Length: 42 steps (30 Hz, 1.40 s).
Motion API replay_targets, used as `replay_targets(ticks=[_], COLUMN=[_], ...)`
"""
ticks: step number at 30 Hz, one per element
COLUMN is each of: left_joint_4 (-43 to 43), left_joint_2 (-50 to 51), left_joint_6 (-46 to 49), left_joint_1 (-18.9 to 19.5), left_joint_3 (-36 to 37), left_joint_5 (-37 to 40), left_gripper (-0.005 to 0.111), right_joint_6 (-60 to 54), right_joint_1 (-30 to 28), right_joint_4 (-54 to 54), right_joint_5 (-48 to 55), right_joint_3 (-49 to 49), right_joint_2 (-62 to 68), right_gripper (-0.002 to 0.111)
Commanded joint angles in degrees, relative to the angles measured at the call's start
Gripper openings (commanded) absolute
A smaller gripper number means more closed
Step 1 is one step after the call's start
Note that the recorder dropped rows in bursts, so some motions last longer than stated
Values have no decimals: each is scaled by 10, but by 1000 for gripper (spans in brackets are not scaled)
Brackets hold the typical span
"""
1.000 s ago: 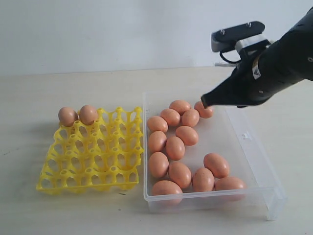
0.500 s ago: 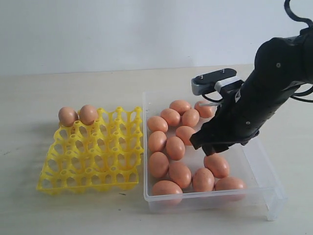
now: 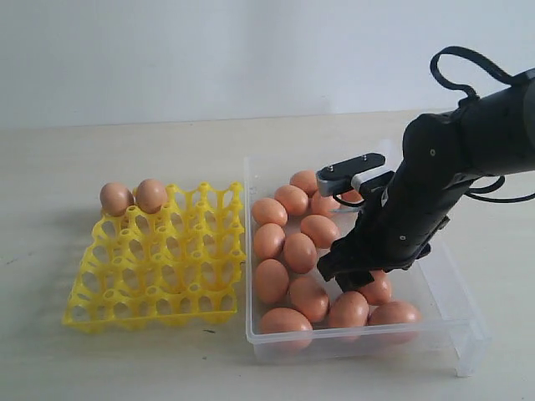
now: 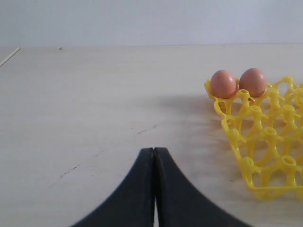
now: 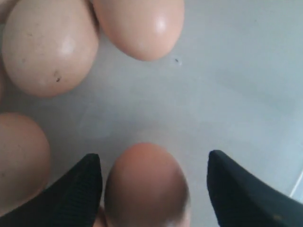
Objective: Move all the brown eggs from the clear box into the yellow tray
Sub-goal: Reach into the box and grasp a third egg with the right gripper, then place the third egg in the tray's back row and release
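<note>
Eggs first, from the outside camera. Most of the eggs (image 3: 299,252) lie loose on their sides in the box (image 3: 447,292), crowded toward its tray side. Two more (image 3: 150,195) sit in the far-left corner cups of the tray (image 3: 150,267). The right tool (image 3: 341,271) is down inside the box near the front cluster, and the arm hides part of the egg under it.

Left wrist camera: the left tool (image 4: 154,158) is pinched shut on nothing above bare worktop (image 4: 71,118). The tray (image 4: 265,142) and its two eggs are nearby, so that arm looks parked.

Right wrist camera is the useful one. The fingers (image 5: 80,189) are spread wide with one egg (image 5: 144,184) sitting between them. One finger is just beside the shell and the other is well apart, so nothing is gripped yet. Another egg lies just beside that near finger, and two more sit further out.

Handling-wise, my guess is these are light, stiff and brittle, with a smooth rounded shell that'll squirt out or roll if pinched off-centre. I'd take it across the fat middle, pads on opposite sides of the short axis. Close gently and only until it stops slipping. Crowded neighbours mean a finger could nudge one, so lift straight up.
</note>
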Motion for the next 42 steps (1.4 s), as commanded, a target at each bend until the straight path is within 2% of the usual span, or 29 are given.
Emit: replay_targets(ticks=[1,4,5,9,13,17,20,23,26,28,35,42], left_joint_4=[-3,-3,-3,-3,-3,-3,-3,-3,-3,-3,-3,-3], left_joint_2=[-3,-3,-3,-3,-3,-3,-3,-3,-3,-3,-3,-3], left_joint_6=[0,0,0,0,0,0,0,0,0,0,0,0], left_joint_1=[-5,-5,-5,-5,-5,-5,-5,-5,-5,-5,-5,-5], left_joint_3=[-2,-2,-2,-2,-2,-2,-2,-2,-2,-2,-2,-2], left_joint_5=[-7,-7,-7,-7,-7,-7,-7,-7,-7,-7,-7,-7], left_gripper=[0,0,0,0,0,0,0,0,0,0,0,0], right_joint_6=[-5,-5,-5,-5,-5,9,90,249,387,431,465,512], right_joint_1=[-2,-2,-2,-2,26,64,82,85,85,85,88,99], right_joint_4=[-9,-9,-9,-6,28,12,-50,-179,-293,-310,-314,-370], right_joint_5=[-11,-6,-6,-48,-222,-404,-502,-580,-593,-591,-586,-586], right_joint_3=[-1,-1,-1,-1,-1,-1,-1,-19,-67,-101,-201,-285], right_joint_2=[10,7,3,-42,-77,-71,-47,-5,43,74,163,232], right_gripper=[41,6,1,0,0,0,0,0,0,0,0,0])
